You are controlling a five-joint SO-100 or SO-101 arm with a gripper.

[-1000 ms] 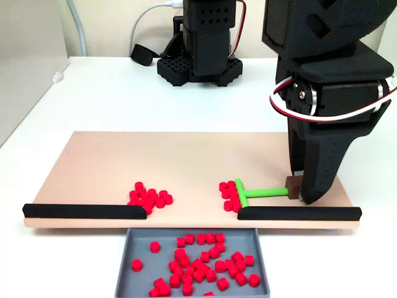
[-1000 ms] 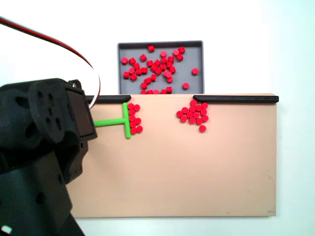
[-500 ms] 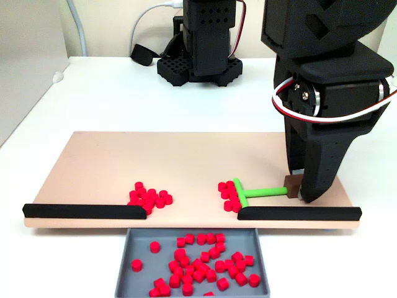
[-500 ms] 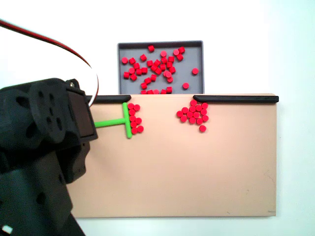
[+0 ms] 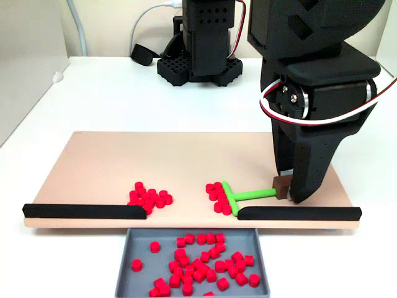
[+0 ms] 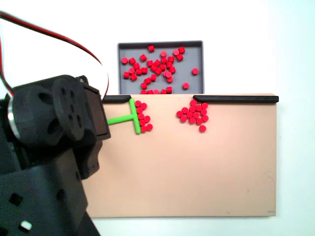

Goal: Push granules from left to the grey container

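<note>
You're mid-sweep: jaws pinch the green T-stick stem, granules bunched just ahead of its crossbar (second pile farther on), so next steer them through the gap into the grey container.

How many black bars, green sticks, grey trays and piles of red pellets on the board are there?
black bars: 2
green stick: 1
grey tray: 1
piles of red pellets on the board: 2
Total: 6
</note>
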